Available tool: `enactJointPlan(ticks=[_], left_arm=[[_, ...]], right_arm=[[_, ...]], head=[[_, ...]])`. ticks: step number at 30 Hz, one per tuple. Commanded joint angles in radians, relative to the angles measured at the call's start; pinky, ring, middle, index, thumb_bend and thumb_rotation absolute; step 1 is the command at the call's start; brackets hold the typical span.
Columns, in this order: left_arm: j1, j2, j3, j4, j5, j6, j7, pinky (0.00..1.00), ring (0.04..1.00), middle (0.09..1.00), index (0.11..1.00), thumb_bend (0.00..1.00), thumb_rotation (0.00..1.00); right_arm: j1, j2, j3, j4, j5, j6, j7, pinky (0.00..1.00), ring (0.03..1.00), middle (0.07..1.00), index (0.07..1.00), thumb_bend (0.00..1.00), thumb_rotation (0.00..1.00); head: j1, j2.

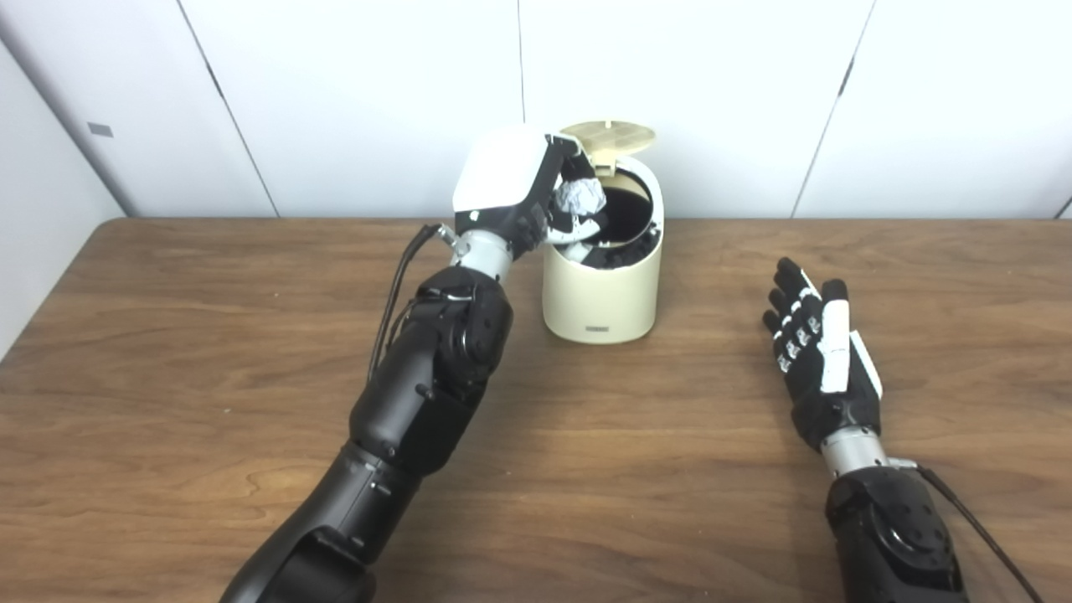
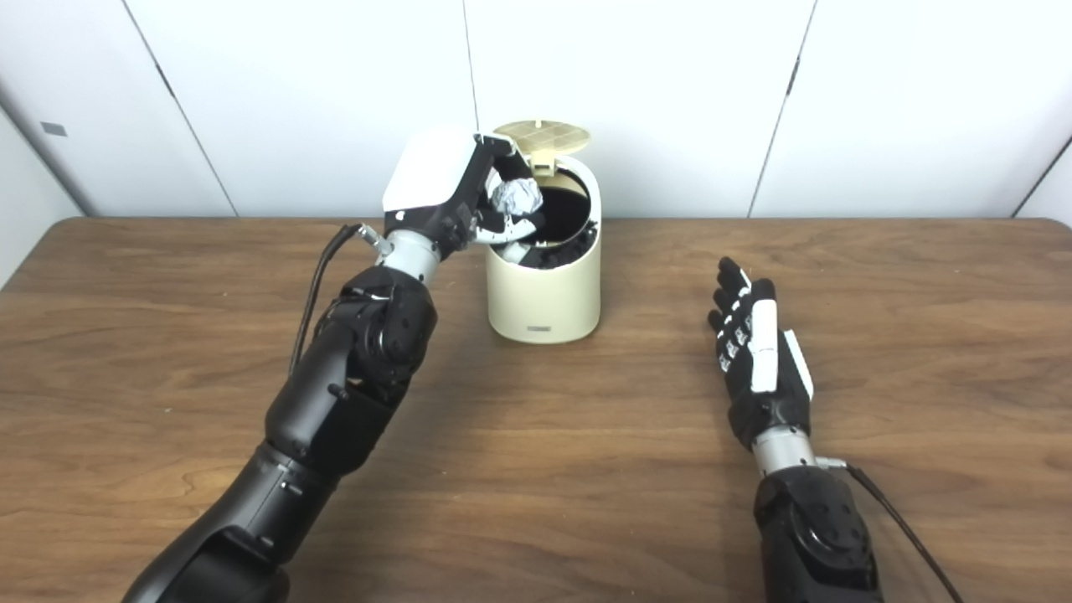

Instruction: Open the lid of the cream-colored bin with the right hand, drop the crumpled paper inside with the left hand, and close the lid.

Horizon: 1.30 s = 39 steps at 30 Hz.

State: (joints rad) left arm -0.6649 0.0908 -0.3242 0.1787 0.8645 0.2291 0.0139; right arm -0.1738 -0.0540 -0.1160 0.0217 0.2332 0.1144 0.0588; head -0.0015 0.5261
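A cream-colored bin (image 1: 600, 293) stands at the back middle of the wooden table, its round lid (image 1: 609, 139) tipped up and open at the rear. My left hand (image 1: 523, 188) is raised at the bin's left rim and is shut on a crumpled paper ball (image 1: 579, 198), held just over the dark opening. My right hand (image 1: 816, 352) lies open and empty on the table to the right of the bin, fingers stretched forward, well apart from it. The same scene shows in the right eye view, with the bin (image 2: 545, 289) and the paper (image 2: 517, 197).
The wooden table (image 1: 670, 469) runs wide around the bin. White wall panels (image 1: 377, 92) stand close behind the bin. A black cable (image 1: 394, 289) loops off my left wrist.
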Motion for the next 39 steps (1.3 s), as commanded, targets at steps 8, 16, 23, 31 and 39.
enactJointPlan(ticks=[8,16,23,31,39], left_arm=[[-0.066,-0.027,-0.026,0.015,0.004,-0.009,0.038,0.31,0.398,0.519,0.505,0.47,0.0],[-0.058,-0.031,-0.041,0.009,0.006,-0.022,0.044,0.31,0.414,0.537,0.506,0.47,0.0],[-0.057,-0.02,-0.055,-0.008,0.026,0.013,-0.003,0.33,0.429,0.534,0.491,0.47,0.0],[-0.058,-0.011,-0.065,-0.029,0.055,0.045,-0.032,0.33,0.477,0.573,0.479,0.47,0.0],[-0.052,-0.009,-0.063,-0.058,0.037,0.056,-0.05,0.52,0.622,0.669,0.654,0.88,0.0]], right_arm=[[-0.019,0.002,0.004,-0.023,0.01,-0.017,0.012,1.0,1.0,0.982,0.943,0.61,1.0],[-0.021,0.001,0.003,-0.024,0.007,-0.015,0.01,1.0,1.0,0.984,0.947,0.61,1.0],[-0.021,-0.002,0.002,-0.024,0.007,-0.015,0.011,1.0,1.0,0.976,0.947,0.62,1.0],[-0.021,0.001,-0.001,-0.025,0.007,-0.013,0.006,1.0,0.996,0.952,0.937,0.62,1.0],[-0.022,0.003,0.001,-0.024,0.0,-0.01,0.0,1.0,0.997,0.942,0.928,0.61,1.0]], head=[[-0.002,0.005],[-0.003,0.013],[-0.003,0.016],[-0.003,0.016],[-0.007,0.017]])
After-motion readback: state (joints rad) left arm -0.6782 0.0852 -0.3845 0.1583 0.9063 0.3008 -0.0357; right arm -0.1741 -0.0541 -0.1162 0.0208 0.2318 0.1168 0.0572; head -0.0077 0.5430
